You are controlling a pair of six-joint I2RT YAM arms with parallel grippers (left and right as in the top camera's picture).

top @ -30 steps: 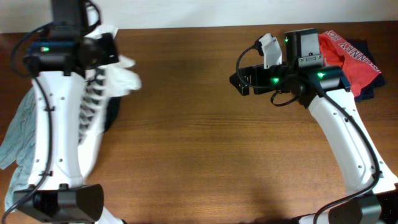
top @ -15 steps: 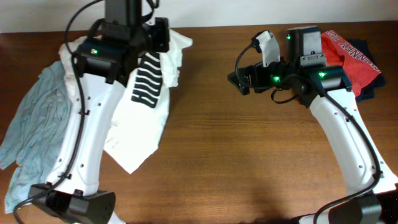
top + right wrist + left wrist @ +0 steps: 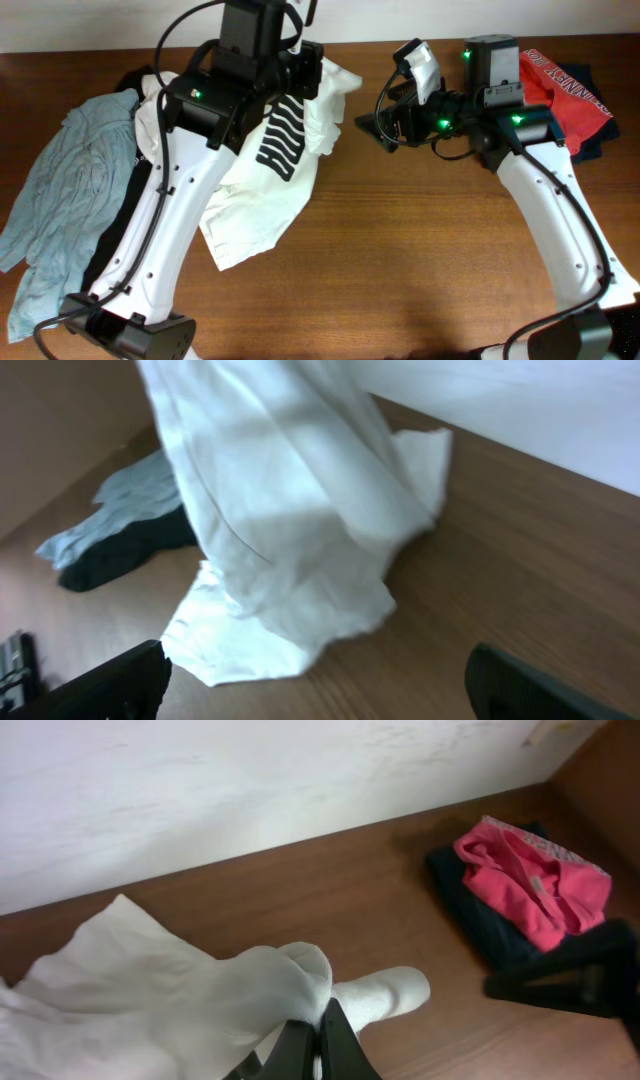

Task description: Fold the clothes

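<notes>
A white T-shirt (image 3: 262, 190) with black stripes on its chest hangs from my left gripper (image 3: 312, 72) and trails onto the table; it also shows in the left wrist view (image 3: 170, 985) and the right wrist view (image 3: 290, 530). My left gripper (image 3: 318, 1045) is shut on a bunched fold of it, near the table's back edge. My right gripper (image 3: 378, 127) is open and empty, just right of the shirt's raised edge; its fingers (image 3: 320, 680) are spread wide in the right wrist view.
A pale blue-green garment (image 3: 60, 200) and a black one (image 3: 125, 215) lie piled at the left. A red garment (image 3: 565, 90) lies on a dark navy one (image 3: 598, 140) at the back right; both show in the left wrist view (image 3: 530, 885).
My left arm has swung right from the pile at the left, dragging the white T-shirt toward the table's middle. My right gripper has edged slightly left toward it.
</notes>
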